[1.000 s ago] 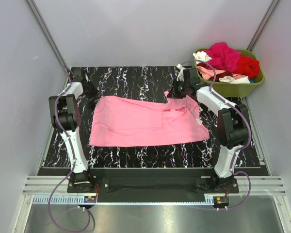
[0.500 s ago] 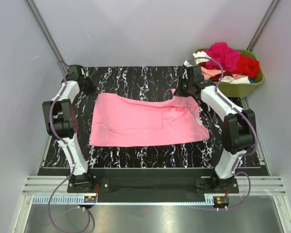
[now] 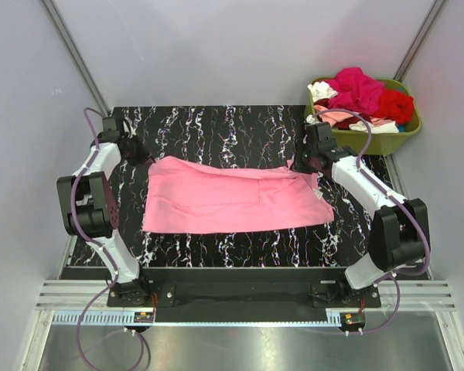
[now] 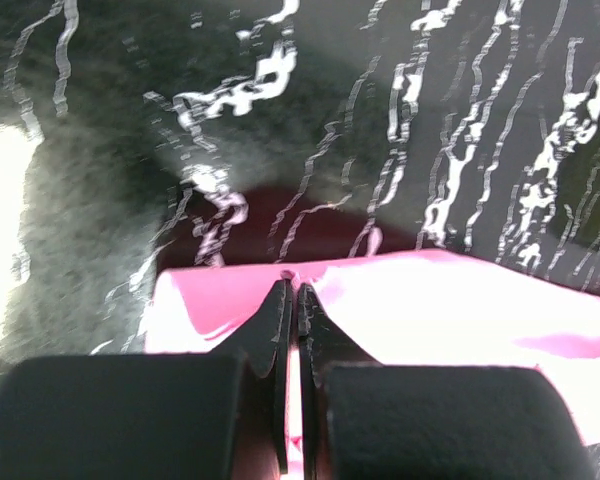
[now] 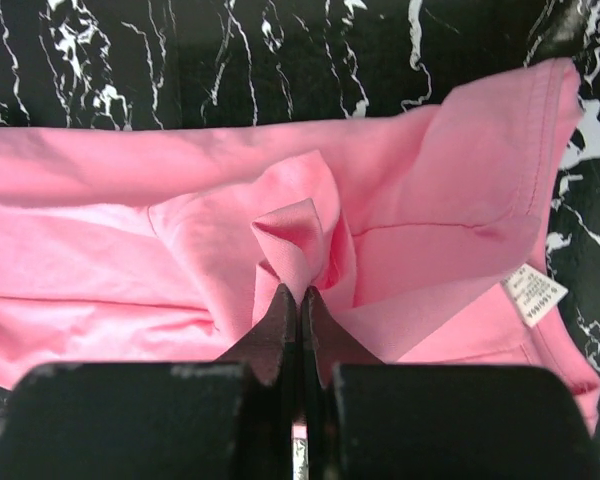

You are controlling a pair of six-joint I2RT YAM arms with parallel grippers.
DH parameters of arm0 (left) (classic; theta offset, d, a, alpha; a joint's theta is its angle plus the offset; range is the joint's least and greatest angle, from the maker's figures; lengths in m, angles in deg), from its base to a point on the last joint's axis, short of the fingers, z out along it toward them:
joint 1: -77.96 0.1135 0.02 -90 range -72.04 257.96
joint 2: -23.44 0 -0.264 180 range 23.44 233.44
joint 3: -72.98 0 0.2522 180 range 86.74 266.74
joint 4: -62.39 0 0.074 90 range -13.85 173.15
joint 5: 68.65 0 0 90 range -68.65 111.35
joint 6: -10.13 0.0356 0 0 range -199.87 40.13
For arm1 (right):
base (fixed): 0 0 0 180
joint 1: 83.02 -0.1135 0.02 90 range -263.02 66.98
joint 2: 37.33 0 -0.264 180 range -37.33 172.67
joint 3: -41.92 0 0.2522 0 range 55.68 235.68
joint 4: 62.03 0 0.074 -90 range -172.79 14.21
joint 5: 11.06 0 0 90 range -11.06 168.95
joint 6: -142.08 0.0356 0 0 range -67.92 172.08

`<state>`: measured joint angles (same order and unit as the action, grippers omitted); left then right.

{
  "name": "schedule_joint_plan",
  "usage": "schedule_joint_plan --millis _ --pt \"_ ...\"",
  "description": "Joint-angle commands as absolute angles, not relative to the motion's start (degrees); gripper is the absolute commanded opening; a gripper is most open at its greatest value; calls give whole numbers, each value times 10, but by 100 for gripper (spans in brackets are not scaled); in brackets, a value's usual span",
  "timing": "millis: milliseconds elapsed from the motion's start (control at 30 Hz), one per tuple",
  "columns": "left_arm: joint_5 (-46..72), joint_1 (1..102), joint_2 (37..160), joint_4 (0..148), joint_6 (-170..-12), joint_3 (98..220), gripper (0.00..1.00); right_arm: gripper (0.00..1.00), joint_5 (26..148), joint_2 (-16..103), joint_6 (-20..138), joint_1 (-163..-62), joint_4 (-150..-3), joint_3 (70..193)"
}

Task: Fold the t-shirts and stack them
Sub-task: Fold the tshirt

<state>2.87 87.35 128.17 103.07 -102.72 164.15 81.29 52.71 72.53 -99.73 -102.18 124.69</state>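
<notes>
Moved apart, left tool [image 4: 290, 286] and right tool [image 5: 300, 292] pinch pink t-shirt [image 3: 232, 202].

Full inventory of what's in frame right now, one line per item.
pink tee: 1, medium pink, spread across mid-table
label: 1, white, on the pink tee near one edge
tub tees: heap, count unclear; magenta, red, pale pink, white; in the tub
tub: 1, olive green, far right, by the table's corner
table: 1, black with white veins, under the pink tee
arms: 2, white and black; left arm at the table's left side, right arm at its right
left gripper: 1, black, shut on the pink tee's far left edge
right gripper: 1, black, shut on a fold at the pink tee's far right
</notes>
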Motion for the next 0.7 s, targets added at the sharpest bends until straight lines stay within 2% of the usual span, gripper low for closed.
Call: schedule_joint_plan --millis 0,533,667 --pt "18 889 1241 998 -1006 1629 0 0 791 483 734 -995 -1022 1231" --pt "27 892 1197 1022 -974 1604 0 0 757 448 756 -994 -1039 1181" --pt "60 893 1178 1055 -980 1585 0 0 732 434 769 -995 -1066 1159"
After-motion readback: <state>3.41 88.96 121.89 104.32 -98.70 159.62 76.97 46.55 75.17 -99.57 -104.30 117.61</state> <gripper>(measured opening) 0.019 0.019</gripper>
